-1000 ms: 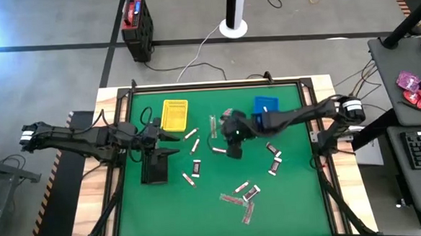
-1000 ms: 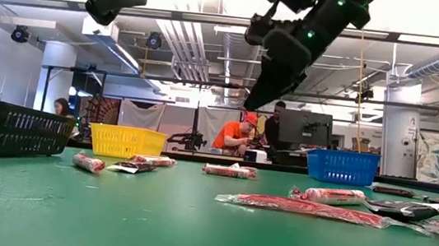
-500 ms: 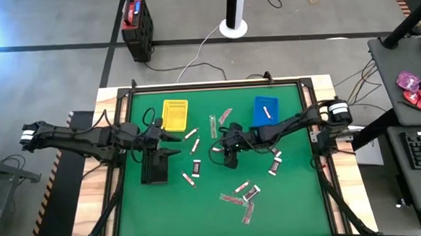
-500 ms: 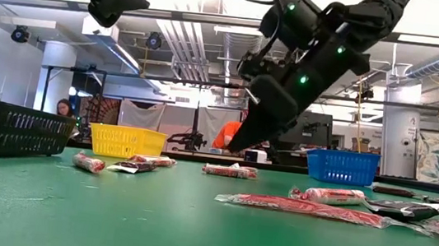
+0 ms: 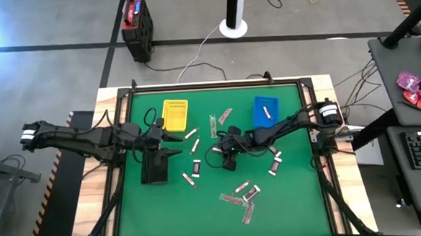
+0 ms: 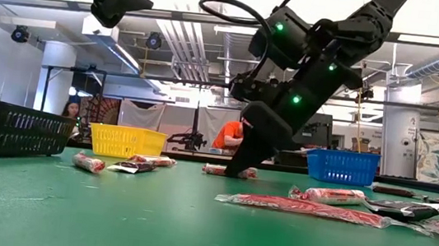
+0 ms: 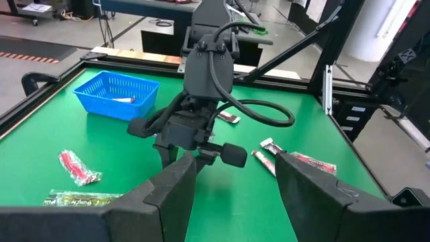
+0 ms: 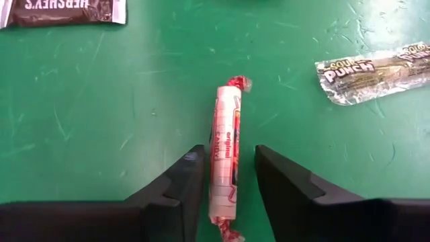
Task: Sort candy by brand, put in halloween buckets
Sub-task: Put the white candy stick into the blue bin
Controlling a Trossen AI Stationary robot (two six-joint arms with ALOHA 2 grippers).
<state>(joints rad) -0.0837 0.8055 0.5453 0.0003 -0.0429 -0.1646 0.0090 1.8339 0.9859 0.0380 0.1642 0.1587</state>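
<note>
Right tool (image 8: 225, 181) lowered onto green counter (image 8: 101, 121), fingers apart, straddling white-and-red wrapped candy roll (image 8: 226, 158) lying between them, not yet clamped, left tool (image 7: 232, 185) open, raised over black plastic bin (image 5: 155, 166).

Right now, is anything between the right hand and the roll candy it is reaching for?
Nothing visible. The right hand is down at the mat with its fingers either side of the white-and-red roll candy. The Hershey's bar and the Sour Punch packet lie clear of it.
</note>
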